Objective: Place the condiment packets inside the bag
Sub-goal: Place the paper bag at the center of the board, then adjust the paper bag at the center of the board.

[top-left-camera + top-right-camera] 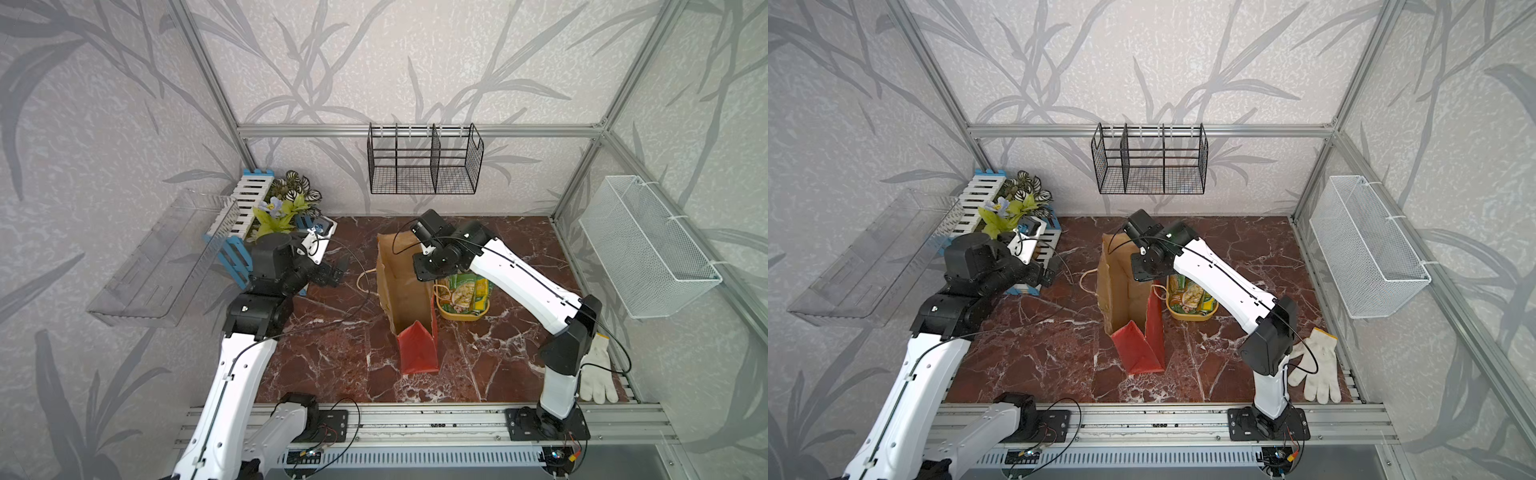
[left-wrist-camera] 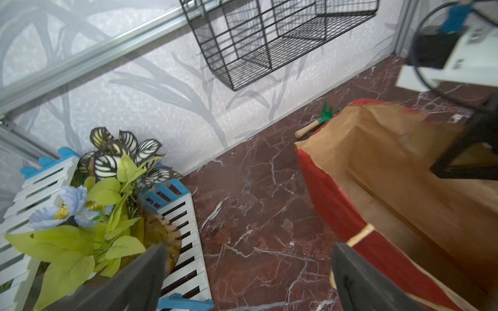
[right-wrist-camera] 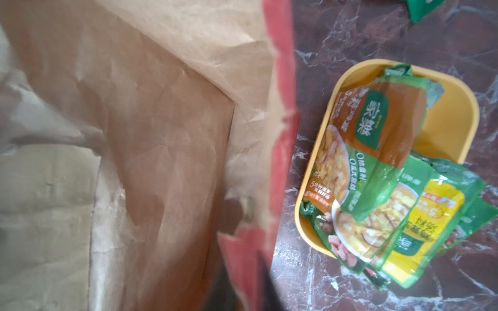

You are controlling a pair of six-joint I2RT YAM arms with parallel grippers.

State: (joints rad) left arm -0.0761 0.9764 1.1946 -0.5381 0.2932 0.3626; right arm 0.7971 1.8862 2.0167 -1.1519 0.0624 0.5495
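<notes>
A: Any writing legible?

B: Yes, in the right wrist view. The flat glossy green, orange and yellow condiment packets (image 3: 372,150) carry a green badge with "家樂" in white. The top pouch also has an orange strip of small print starting "5分钟"; the rest is too blurred to copy.

A: Location of the packets?

B: All those I can see lie piled in the shallow yellow plastic tub (image 3: 447,123), some hanging over its rim. The tub stands just beside the red paper carrier bag with brown kraft lining (image 1: 405,291), on the side towards the right arm. The bag stands upright and open-mouthed on the reddish-brown marble-patterned tabletop (image 1: 332,353). I see no packet in the part of the bag that shows.

A: Left gripper?

B: The left gripper (image 2: 249,247) has its fingers spread wide with only tabletop between them. It holds nothing (it sits near the bag, on the left arm's side).

A: Right gripper?

B: The right gripper (image 1: 428,268) hangs over the bag's mouth, at the wall nearest the tub. One dark finger (image 3: 265,285) shows right at the bag's red rim. I cannot tell how far apart the jaws are, nor whether they pinch the paper.
</notes>
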